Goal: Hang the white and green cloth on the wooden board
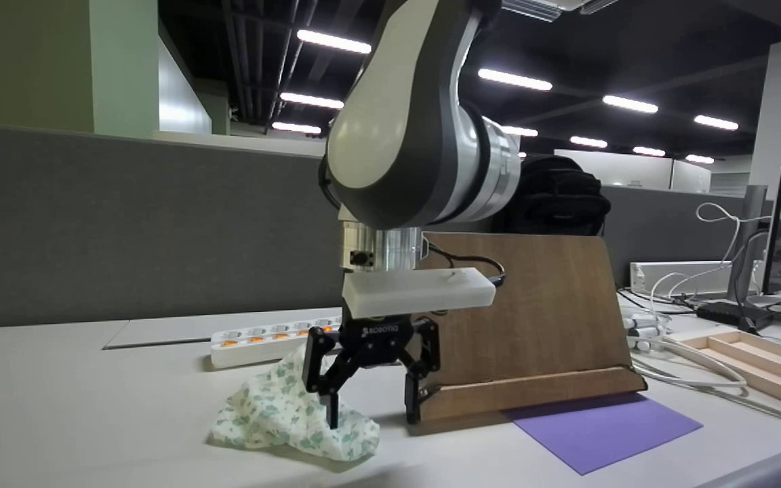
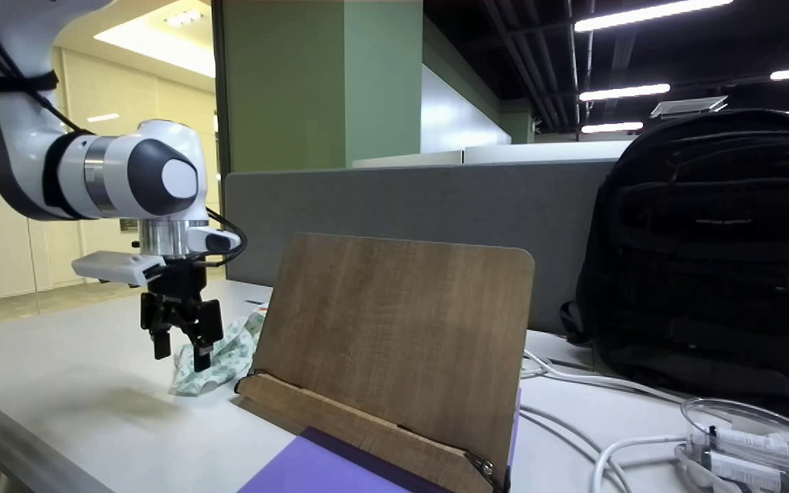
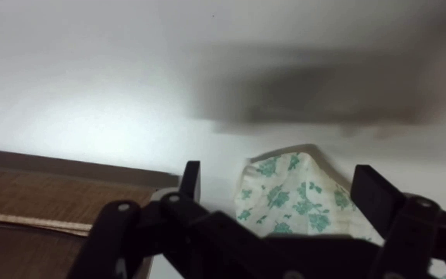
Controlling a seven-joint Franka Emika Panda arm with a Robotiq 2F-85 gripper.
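I have my gripper (image 1: 372, 411) pointing straight down, above the table (image 1: 92, 393). Its jaws are spread wide apart, and they have hold of nothing. The white and green cloth (image 1: 282, 413) lies crumpled on the table, beside the wooden board (image 1: 533, 305); in both exterior views, the gripper covers a part of it. In my wrist view, one corner of the cloth shows between the fingers (image 3: 376, 197). Whether a fingertip touches the fabric, this I cannot tell. The board stands tilted back, with a narrow ledge (image 1: 533, 394) along its bottom, and one finger is near the end of this ledge. A purple sheet (image 1: 607, 430) lies flat in front of the board, in both exterior views. I also see, in an exterior view, a white power strip (image 1: 248, 354) with touches of orange behind the cloth, and a black backpack (image 2: 709, 274) that stands on the table, near the grey partition (image 2: 367, 205).
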